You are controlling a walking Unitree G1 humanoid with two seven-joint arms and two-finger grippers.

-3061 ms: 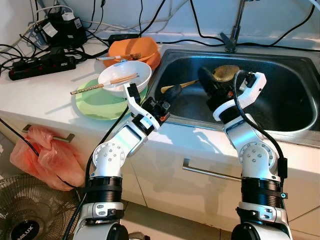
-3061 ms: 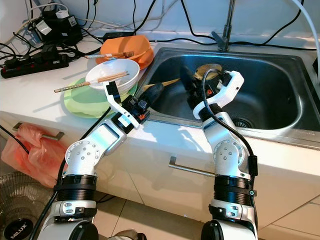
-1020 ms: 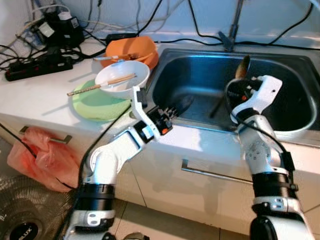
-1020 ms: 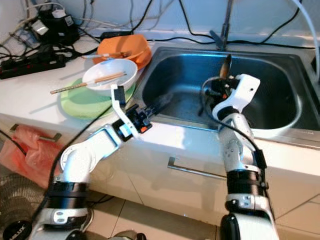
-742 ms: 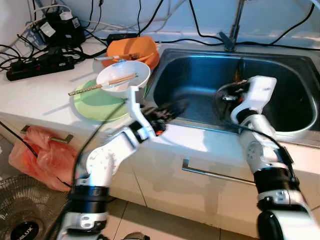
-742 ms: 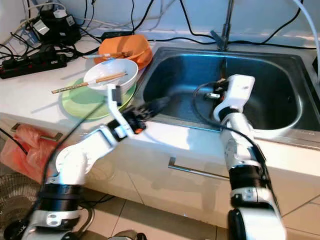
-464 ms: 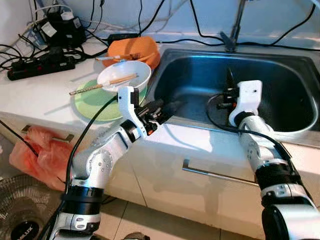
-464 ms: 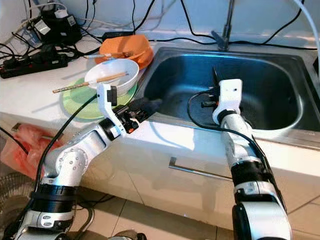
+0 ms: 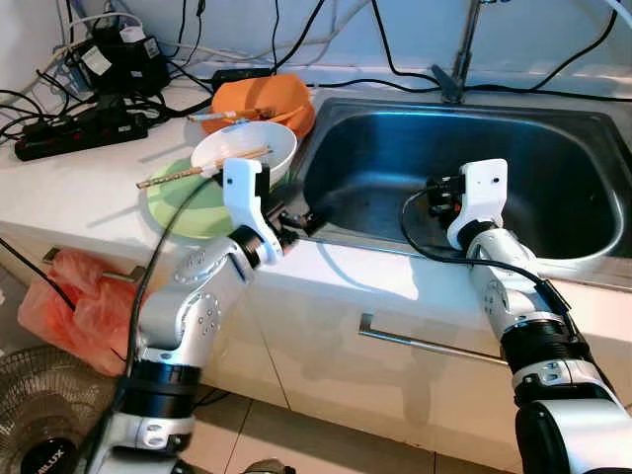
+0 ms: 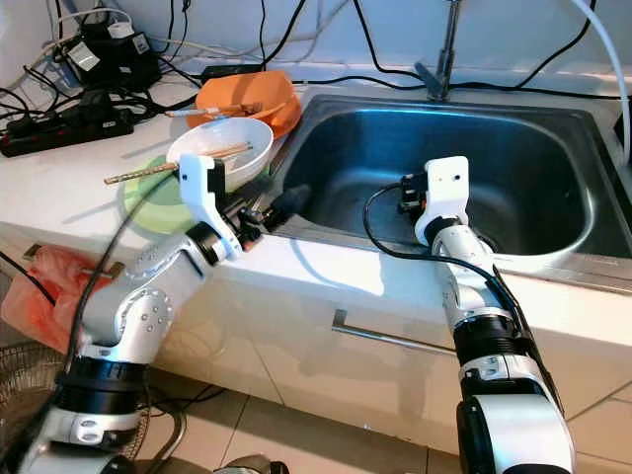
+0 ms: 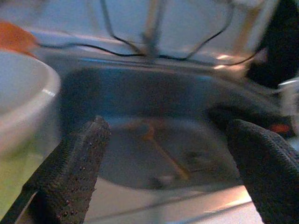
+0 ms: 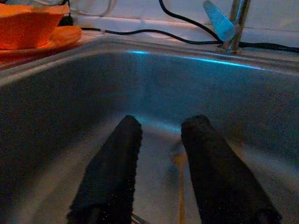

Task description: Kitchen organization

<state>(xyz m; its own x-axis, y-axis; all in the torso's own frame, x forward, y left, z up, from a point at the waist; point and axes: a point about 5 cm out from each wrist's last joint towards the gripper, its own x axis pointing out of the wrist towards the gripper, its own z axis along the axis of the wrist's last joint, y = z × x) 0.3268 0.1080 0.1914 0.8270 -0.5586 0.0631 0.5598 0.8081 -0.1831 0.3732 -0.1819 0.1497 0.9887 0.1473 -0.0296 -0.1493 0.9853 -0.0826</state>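
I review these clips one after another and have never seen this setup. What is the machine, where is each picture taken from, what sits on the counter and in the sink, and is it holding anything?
It is a humanoid robot with two silver arms, each ending in a gripper of two black fingers. The two wide pictures come from a stereo camera on its head, looking down at a kitchen counter. The other two come from cameras on its wrists, looking along the fingers.

On the counter sit a white bowl with chopsticks across it, on a green plate, and behind them an orange bowl. A power strip lies far left.

The left gripper is open at the near left rim of the steel sink, holding nothing. The right gripper is inside the basin, fingers apart, also empty. A thin wooden utensil lies on the sink floor beneath it.
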